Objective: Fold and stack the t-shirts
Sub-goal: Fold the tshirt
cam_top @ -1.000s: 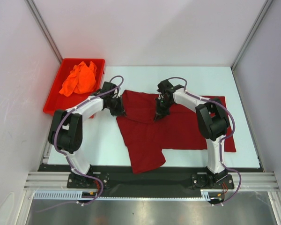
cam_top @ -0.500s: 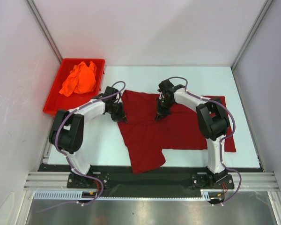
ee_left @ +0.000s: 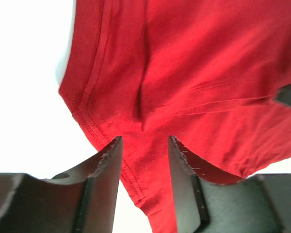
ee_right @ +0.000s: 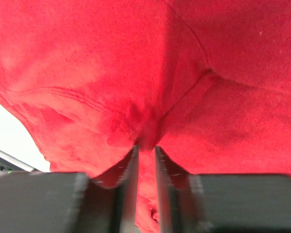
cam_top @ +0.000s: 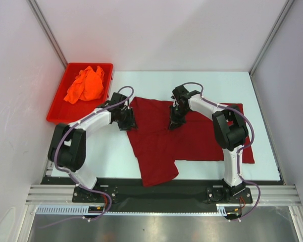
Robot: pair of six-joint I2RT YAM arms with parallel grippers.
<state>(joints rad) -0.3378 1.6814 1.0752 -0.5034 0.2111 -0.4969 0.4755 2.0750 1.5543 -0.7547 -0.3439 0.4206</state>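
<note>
The maroon shirt (cam_top: pixel 192 136), a soft knit with stitched hems, lies spread and creased on the smooth white table (cam_top: pixel 106 151). The orange shirt (cam_top: pixel 86 84) sits crumpled in the rigid bin (cam_top: pixel 58 108). The left gripper (ee_left: pixel 144 141) stands open over the maroon hem. The right gripper (ee_right: pixel 145 145) is opening just above a pucker of maroon cloth.

Top view is looking bright and even, with diffuse overhead light; the table (cam_top: pixel 202 83) is reading near white and only faint soft shadows are falling on it. The steel sill (cam_top: pixel 156 227) is catching mild glare. Left wrist view is blowing the table out to pure white. The maroon shirt (ee_left: pixel 194 63) is showing sharp seams there, left fingers (ee_left: pixel 104 167) going dark and slightly soft. Right wrist view is glowing oversaturated red, weave sharp mid-frame, while right fingers (ee_right: pixel 128 194) are blurring close to the lens.
</note>
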